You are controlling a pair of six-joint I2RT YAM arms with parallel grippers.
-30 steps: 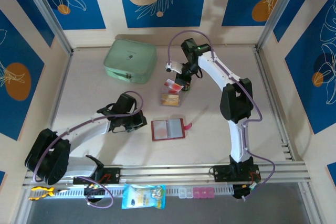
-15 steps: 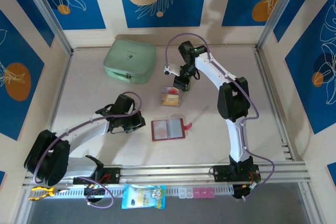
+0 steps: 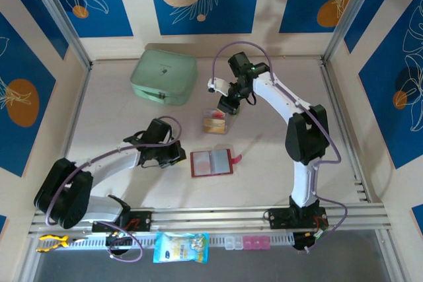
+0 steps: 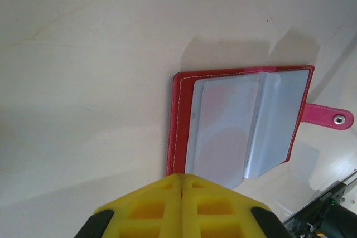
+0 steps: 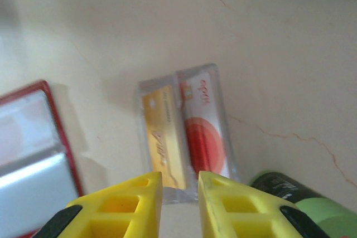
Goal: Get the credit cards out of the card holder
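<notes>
The card holder point(image 3: 211, 162) lies open and flat mid-table, dark red with greyish clear sleeves point(image 4: 245, 121) and a pink strap tab point(image 4: 329, 118). My left gripper point(image 3: 176, 156) is shut with nothing in it, its tips point(image 4: 182, 178) just above the holder's near left edge. The credit cards point(image 3: 215, 122) lie flat beyond the holder: a yellow one point(image 5: 162, 137) and a red-and-white one point(image 5: 205, 129) side by side. My right gripper point(image 3: 227, 106) hovers by their far end, open point(image 5: 180, 179), with nothing between its fingers.
A mint-green zip case point(image 3: 164, 78) sits at the back left. A small green can point(image 5: 312, 207) stands right beside the cards, close to my right fingers. A blue packet point(image 3: 180, 247) lies on the front rail.
My right gripper has opened and let go of the red-and-white card, which now lies flat beside the yellow one. The left arm has hardly moved.
</notes>
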